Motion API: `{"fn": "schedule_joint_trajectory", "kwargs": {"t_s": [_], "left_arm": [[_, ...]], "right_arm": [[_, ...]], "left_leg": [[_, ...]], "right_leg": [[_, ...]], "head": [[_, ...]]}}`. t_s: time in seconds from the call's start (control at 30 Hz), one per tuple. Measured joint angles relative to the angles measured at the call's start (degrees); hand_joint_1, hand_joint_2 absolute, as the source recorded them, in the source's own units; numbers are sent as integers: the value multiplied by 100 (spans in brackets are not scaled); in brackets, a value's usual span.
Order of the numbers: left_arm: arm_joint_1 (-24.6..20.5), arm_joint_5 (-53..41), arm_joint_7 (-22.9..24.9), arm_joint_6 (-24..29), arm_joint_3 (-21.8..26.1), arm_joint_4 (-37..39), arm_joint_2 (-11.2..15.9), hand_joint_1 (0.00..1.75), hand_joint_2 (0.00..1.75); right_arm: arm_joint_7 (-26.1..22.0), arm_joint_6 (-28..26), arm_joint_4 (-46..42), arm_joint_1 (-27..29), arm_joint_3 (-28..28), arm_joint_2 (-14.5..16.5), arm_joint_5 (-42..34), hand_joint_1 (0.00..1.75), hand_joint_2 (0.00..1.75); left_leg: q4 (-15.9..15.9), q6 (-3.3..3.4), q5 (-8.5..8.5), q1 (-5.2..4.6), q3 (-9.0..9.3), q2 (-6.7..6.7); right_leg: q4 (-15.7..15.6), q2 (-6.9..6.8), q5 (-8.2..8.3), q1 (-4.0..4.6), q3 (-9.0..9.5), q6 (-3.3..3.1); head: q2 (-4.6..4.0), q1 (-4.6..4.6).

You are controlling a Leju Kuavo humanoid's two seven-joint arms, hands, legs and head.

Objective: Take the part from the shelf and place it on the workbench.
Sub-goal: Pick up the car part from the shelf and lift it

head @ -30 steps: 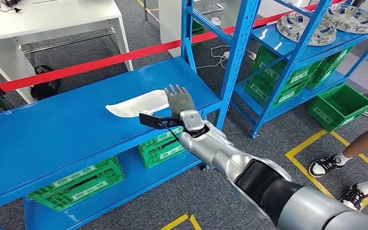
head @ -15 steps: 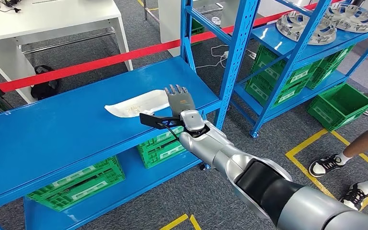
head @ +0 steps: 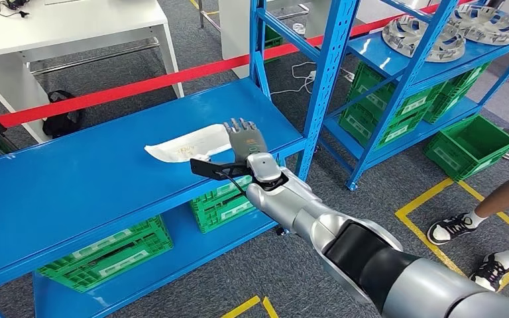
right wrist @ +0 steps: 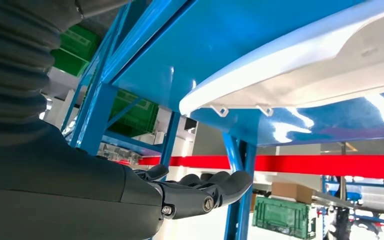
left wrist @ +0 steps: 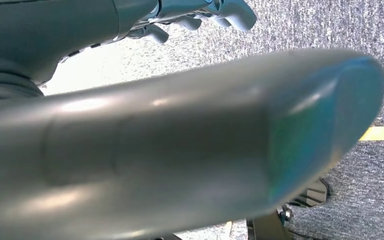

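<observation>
The part is a long, flat white plastic piece lying on the blue shelf. My right hand reaches over the shelf's front edge, its fingers stretched flat at the part's right end. In the right wrist view the white part sits close against the blue surface, while the right hand has straight fingers and holds nothing. My left hand hangs over grey carpet with its thumb apart from its fingers, holding nothing.
A white workbench stands beyond a red barrier. A blue upright rises just right of my hand. Green crates sit under the shelf. Silver wheel hubs lie on the right rack. A person's feet stand at the right.
My right hand has edged slightly left and forward along the part's end. Nothing was taken hold of.
</observation>
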Motion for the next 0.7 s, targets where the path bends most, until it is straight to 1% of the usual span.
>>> {"fn": "schedule_joint_trajectory", "kwargs": {"t_s": [0.17, 0.23, 0.27, 0.3, 0.33, 0.37, 0.43, 0.47, 0.5, 0.53, 0.57, 0.6, 0.63, 0.67, 0.7], "left_arm": [[-4, -8, -12, -1, 0, 0, -8, 0, 0], [-4, -10, -12, -1, 0, -1, -8, 0, 0], [-5, -10, -12, -2, 0, 1, -16, 0, 0], [-6, -11, -12, -3, 0, 2, -25, 0, 0], [-8, -11, -12, -4, 0, 3, -34, 0, 0], [-9, -11, -12, -5, 0, 3, -43, 0, 0], [-7, -11, -12, -5, 0, 2, -44, 0, 0], [-2, -11, -11, -4, 0, 2, -44, 0, 0], [3, -10, -9, -4, 0, 2, -46, 0, 0], [7, -10, -8, -4, 0, 2, -49, 0, 0], [8, -9, -7, -4, 0, 2, -53, 0, 0], [8, -9, -6, -4, 0, 1, -56, 0, 0], [6, -9, -5, -3, 0, -2, -54, 0, 0], [5, -8, -7, -2, 0, -5, -50, 0, 0], [6, -8, -7, -1, 0, -7, -47, 0, 0]], "right_arm": [[-1, 39, 0, 1, 0, 34, 0, 0, 0], [-1, 43, 0, 1, 0, 51, 0, 0, 0], [-1, 44, 0, 1, 0, 58, 0, 0, 0], [-1, 47, 1, -1, 0, 64, 0, 0, 0], [-3, 49, 1, -4, 0, 66, 1, 0, 0], [-5, 54, 3, -4, 0, 68, 1, 0, 0], [-8, 71, 13, 13, 0, 74, 2, 0, 0], [-8, 80, 21, 30, 0, 74, 2, 0, 0], [-7, 86, 28, 46, 0, 75, 2, 0, 0], [-7, 88, 34, 56, 0, 76, 2, 0, 0], [-7, 88, 37, 60, 0, 77, 2, 0, 0], [-7, 86, 37, 60, 0, 79, 2, 0, 0], [-7, 81, 37, 61, 1, 87, 2, 0, 0], [-6, 76, 39, 65, 1, 95, 2, 0, 0], [-5, 70, 41, 71, 2, 103, 2, 0, 0]], "left_leg": [[8, 4, 0, -8, -8, -1], [-5, 42, 16, -22, -6, -2], [-47, 72, 49, -5, 12, 4], [-111, 105, 93, 19, 41, 10], [-172, 126, 138, 46, 61, 21], [-215, 140, 174, 75, 71, 29], [-231, 136, 201, 95, 47, 33], [-223, 122, 205, 109, 29, 31], [-210, 99, 207, 127, 11, 27], [-188, 66, 205, 153, -8, 20], [-152, 21, 195, 185, -30, 14], [-104, -36, 175, 215, -54, 9], [-50, -102, 150, 229, -79, 2], [-17, -164, 131, 234, -96, -5], [-13, -218, 123, 229, -103, -12]], "right_leg": [[-8, -1, 10, -9, 3, 7], [-37, -5, 38, -27, 19, 39], [-51, -5, 48, -35, 26, 62], [-22, 4, 8, -32, 15, 83], [94, 18, -95, -32, -35, 102], [343, 32, -270, -42, -135, 125], [1106, 48, -690, -92, -437, 183], [1421, 48, -821, -127, -551, 216], [1542, 47, -849, -164, -574, 250], [1429, 45, -777, -202, -480, 285], [1093, 41, -631, -243, -266, 326], [689, 41, -520, -277, -27, 368], [352, 62, -436, -289, 166, 373], [146, 79, -406, -288, 282, 348], [96, 97, -428, -270, 302, 296]], "head": [[0, 0], [0, -1], [0, -3], [0, 0], [0, 2], [0, 8], [0, 14], [0, 16], [0, 15], [0, 15], [0, 16], [0, 16], [0, 19], [0, 20], [0, 20]]}}
